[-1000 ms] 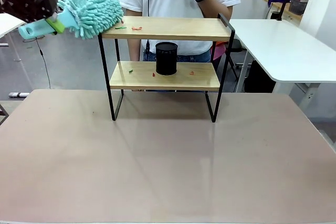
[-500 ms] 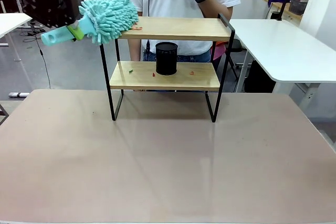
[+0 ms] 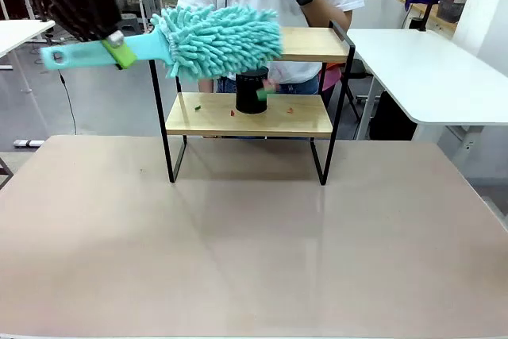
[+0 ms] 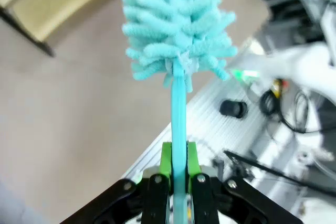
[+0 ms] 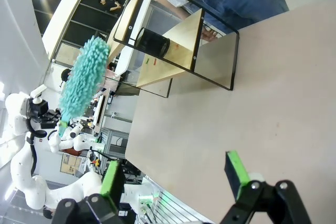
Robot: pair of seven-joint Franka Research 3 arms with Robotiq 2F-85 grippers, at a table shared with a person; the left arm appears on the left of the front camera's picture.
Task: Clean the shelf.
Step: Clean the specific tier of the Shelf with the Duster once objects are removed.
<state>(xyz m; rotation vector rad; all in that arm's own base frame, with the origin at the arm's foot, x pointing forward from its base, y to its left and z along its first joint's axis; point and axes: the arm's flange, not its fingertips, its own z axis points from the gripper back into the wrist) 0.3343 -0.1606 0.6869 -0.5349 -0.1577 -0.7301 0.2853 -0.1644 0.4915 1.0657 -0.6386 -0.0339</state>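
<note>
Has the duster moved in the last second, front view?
Yes. The duster swept toward picture right along the top board of the shelf. Its head was at the left end and now reaches past the black cup below.

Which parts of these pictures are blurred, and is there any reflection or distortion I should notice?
Front view: the duster is slightly smeared by motion, the shelf is sharp, the table carries a faint reflection of it. Left wrist view: the background behind the duster is soft. Right wrist view: sharp, but rolled, so the shelf stands tilted.
</note>
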